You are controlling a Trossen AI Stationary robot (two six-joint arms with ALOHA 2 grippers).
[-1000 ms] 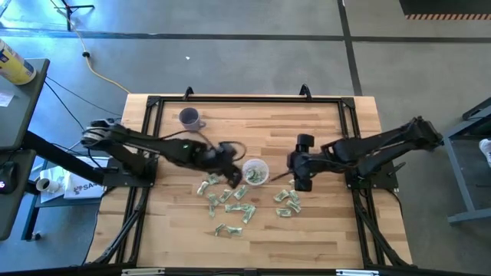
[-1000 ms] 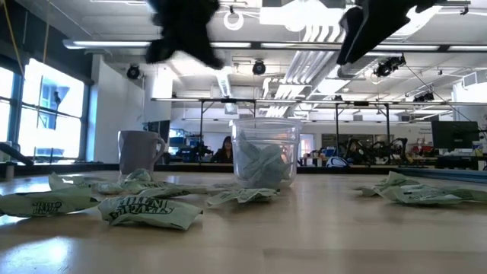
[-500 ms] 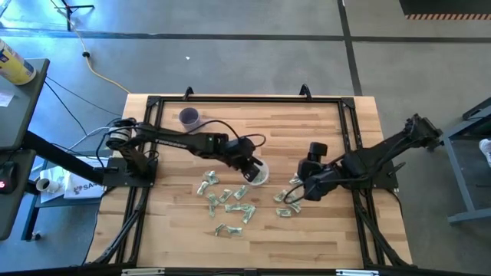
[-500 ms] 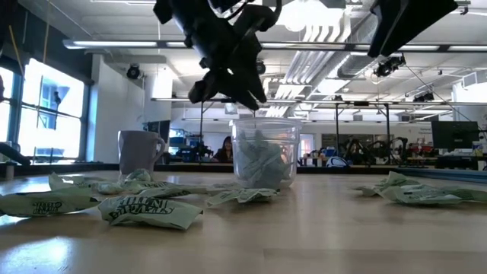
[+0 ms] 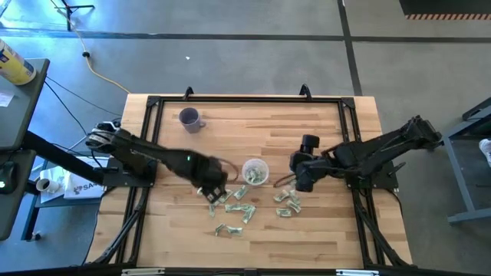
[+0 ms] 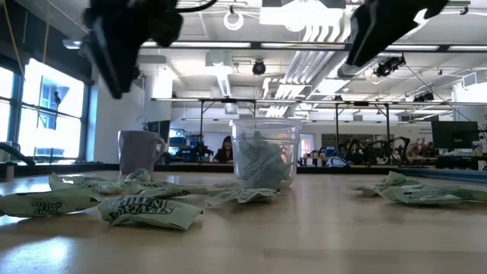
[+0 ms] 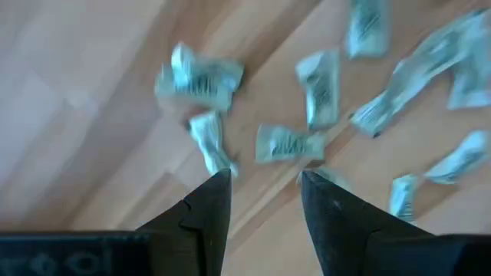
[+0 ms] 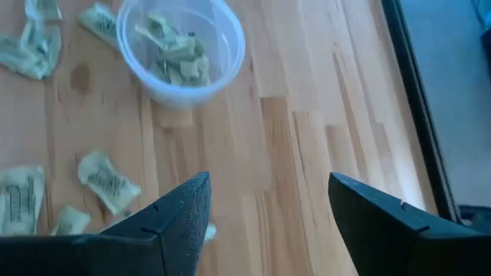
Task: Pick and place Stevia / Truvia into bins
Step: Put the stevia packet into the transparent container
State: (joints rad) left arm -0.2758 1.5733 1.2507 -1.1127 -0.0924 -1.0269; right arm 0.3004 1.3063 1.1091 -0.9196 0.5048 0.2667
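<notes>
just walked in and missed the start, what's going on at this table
Two robot arms are sorting green-and-white sweetener sachets into a clear plastic cup, which already holds several. The left hand is open and empty over the loose pile left of the cup. The right hand hangs open and empty to the right of the cup, near another cluster of sachets. A purple mug sits unused at the back.

Bare tabletop lies open behind the cup; scattered sachets crowd its front; purple mug stands well apart.
</notes>
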